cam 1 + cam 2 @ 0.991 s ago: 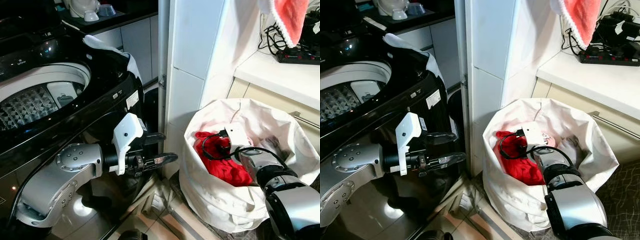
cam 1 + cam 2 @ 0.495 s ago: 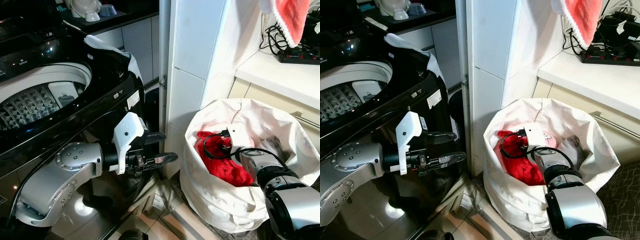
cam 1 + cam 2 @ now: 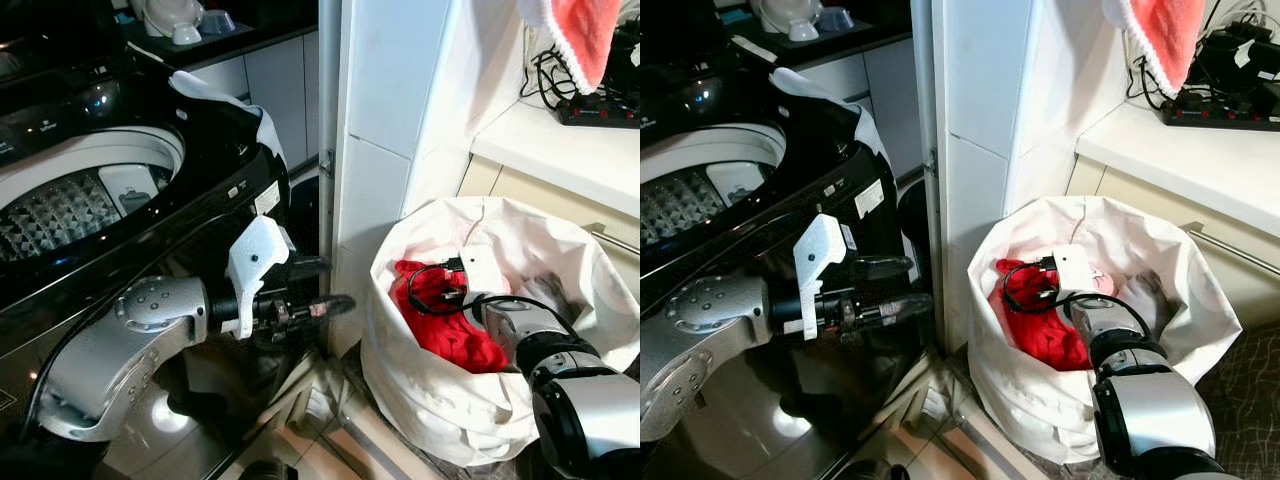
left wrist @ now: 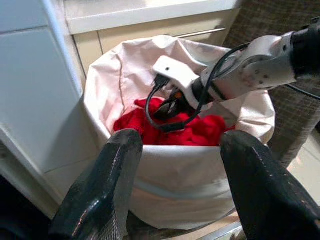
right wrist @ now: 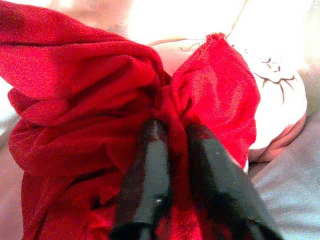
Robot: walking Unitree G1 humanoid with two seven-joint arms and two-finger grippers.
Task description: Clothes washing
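Right gripper [image 5: 167,150] down inside white bag [image 3: 420,390] at right, clenched on fold of red cloth [image 3: 440,325] lying in bag. Left gripper [image 3: 318,290] fingers spread, grasping nothing, between washer [image 3: 120,200] and bag. Washer lid up, drum exposed at left.

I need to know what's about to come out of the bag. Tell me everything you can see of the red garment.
The red garment is a soft, bright red cloth, crumpled into deep folds, lying on top of the other laundry inside the white laundry bag beside the washing machine. The right gripper has its two black fingers pinched shut on a fold of it. A pale printed piece lies beside it. What kind of garment it is cannot be told.
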